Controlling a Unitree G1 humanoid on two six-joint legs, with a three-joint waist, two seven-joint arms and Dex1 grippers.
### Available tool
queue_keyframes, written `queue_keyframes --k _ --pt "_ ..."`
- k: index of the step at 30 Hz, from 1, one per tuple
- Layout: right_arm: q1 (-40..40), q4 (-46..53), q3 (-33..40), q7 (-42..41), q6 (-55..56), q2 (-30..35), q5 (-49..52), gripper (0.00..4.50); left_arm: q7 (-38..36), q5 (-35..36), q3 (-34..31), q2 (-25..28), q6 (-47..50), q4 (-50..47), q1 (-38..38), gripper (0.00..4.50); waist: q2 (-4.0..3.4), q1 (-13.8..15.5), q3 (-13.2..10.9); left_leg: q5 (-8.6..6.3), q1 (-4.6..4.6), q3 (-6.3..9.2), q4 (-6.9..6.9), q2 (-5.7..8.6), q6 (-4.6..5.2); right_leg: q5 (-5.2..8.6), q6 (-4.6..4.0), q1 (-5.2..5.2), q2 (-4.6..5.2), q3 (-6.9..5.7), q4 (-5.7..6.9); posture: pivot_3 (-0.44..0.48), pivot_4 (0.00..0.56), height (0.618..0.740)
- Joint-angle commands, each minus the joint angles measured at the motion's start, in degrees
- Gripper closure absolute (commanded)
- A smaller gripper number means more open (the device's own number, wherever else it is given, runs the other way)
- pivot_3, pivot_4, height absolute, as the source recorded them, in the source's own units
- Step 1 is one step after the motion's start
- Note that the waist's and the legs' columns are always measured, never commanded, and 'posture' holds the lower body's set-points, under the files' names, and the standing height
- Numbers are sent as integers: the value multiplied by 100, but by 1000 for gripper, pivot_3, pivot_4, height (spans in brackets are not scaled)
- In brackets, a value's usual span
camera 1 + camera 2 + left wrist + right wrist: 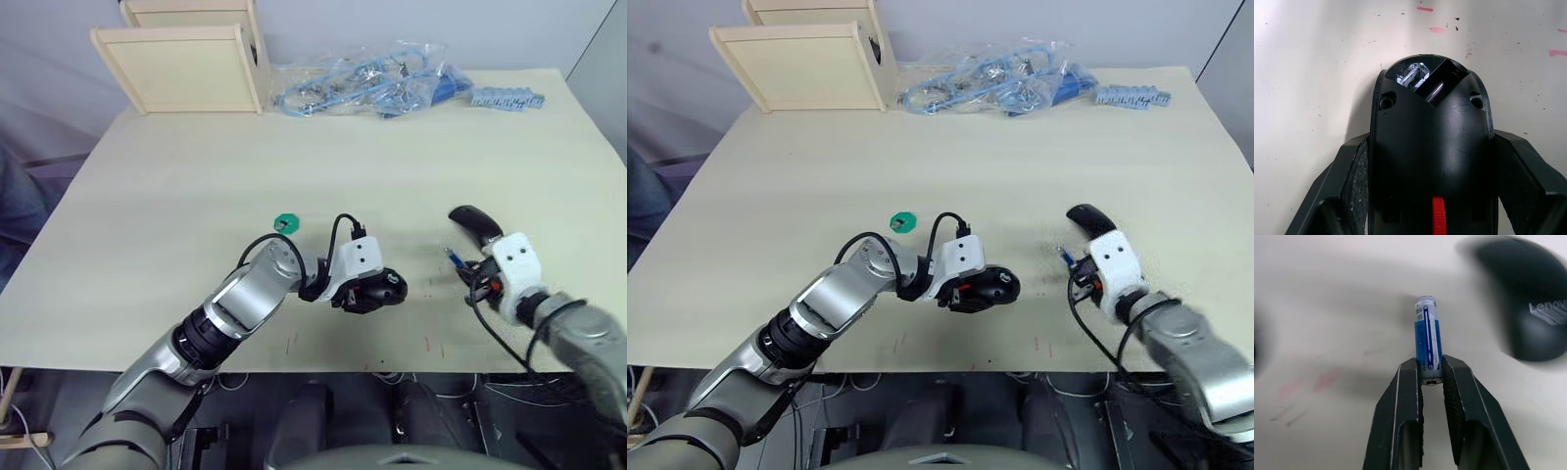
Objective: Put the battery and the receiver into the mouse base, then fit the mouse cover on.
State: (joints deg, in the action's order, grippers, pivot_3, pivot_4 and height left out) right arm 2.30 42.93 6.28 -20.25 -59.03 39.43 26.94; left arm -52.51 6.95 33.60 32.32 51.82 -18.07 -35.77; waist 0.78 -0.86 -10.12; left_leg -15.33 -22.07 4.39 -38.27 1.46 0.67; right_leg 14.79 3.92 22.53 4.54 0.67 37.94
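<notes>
**Battery gripped at one end; base clamped; cover lying loose**

The right gripper has its two fingers closed on one end of the single battery. The battery's long axis runs in line with the fingers, and its free end points straight out away from the gripper. In the head views it shows as a small blue sliver just ahead of the right wrist, low over the table.

The left gripper holds the one mouse base across its width, a finger pressed on each flank. The base's long axis lies along the fingers, with the open compartment end pointing away from the gripper and a red part at the end nearer the wrist. It sits near the table's front edge, at the middle.

One mouse cover lies on the table just beyond the right gripper, untouched, well apart from the base.

One green disc lies beyond the left arm. The receiver cannot be made out.

At the far edge: two wooden panels and a pile of bagged blue cables.
</notes>
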Motion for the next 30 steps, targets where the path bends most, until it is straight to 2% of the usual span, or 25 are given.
queue_keyframes --k 1,4,6,10,17,30 --pt "537 352 200 -981 -786 734 957 4421 -38 -26 94 39 26 57 63 1599 10 8 3 0 0 4 0 -3 0 0 -1 -2 -2 -5 1 0 150 740" --pt "1308 445 -240 -1374 -1358 1413 1271 4421 -41 -34 100 43 16 59 59 1599 -13 -3 -7 0 -11 4 -5 0 0 -1 -1 5 4 -7 3 0 150 740" --pt "1555 478 -493 -1432 -1396 1665 1266 4421 -39 -35 102 42 18 55 62 1599 3 7 -3 0 -9 -1 -4 3 2 -4 4 6 6 0 0 0 150 740" --pt "2513 275 -899 -1326 -2097 1348 1574 4421 -39 -35 103 66 45 11 73 1599 6 6 -1 0 -22 8 -6 2 1 -4 3 16 7 -9 1 0 150 740" --pt "3374 94 -1695 -1317 -2774 1177 1675 4421 -55 -44 102 96 36 18 59 1599 7 9 -2 0 -35 19 -8 2 1 -5 2 22 6 -20 -2 0 150 740" --pt "3565 -187 -2304 -864 -3346 547 1410 4421 -14 -30 86 55 94 11 63 1599 7 4 -1 0 -35 22 -8 2 1 -5 1 23 6 -22 2 0 150 740"
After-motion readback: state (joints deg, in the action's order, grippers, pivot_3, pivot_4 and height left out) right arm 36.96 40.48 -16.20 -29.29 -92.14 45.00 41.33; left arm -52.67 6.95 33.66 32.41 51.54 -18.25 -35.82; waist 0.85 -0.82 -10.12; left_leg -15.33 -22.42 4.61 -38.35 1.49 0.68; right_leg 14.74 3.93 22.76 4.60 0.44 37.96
